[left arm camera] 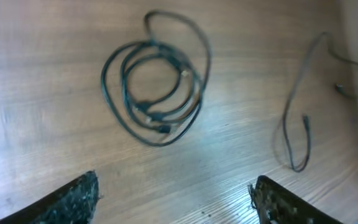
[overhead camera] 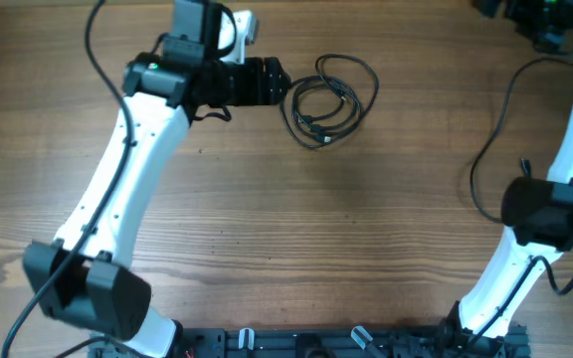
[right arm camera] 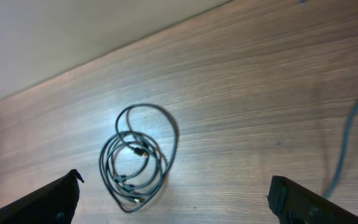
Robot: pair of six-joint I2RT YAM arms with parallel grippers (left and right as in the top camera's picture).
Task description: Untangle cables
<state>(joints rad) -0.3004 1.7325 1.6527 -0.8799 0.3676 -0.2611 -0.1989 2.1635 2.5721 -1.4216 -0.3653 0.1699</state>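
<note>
Left pincer (overhead camera: 281,82) hovers just beside the coiled cables (overhead camera: 320,126).

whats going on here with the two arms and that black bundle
Two robot arms are set to untangle the cables, most of which lie coiled in one bundle on the table, with one already apart on the right. The left claw is right beside the bundle, open and holding nothing. The right claw is open too, well off to the side and away from the bundle.
</note>
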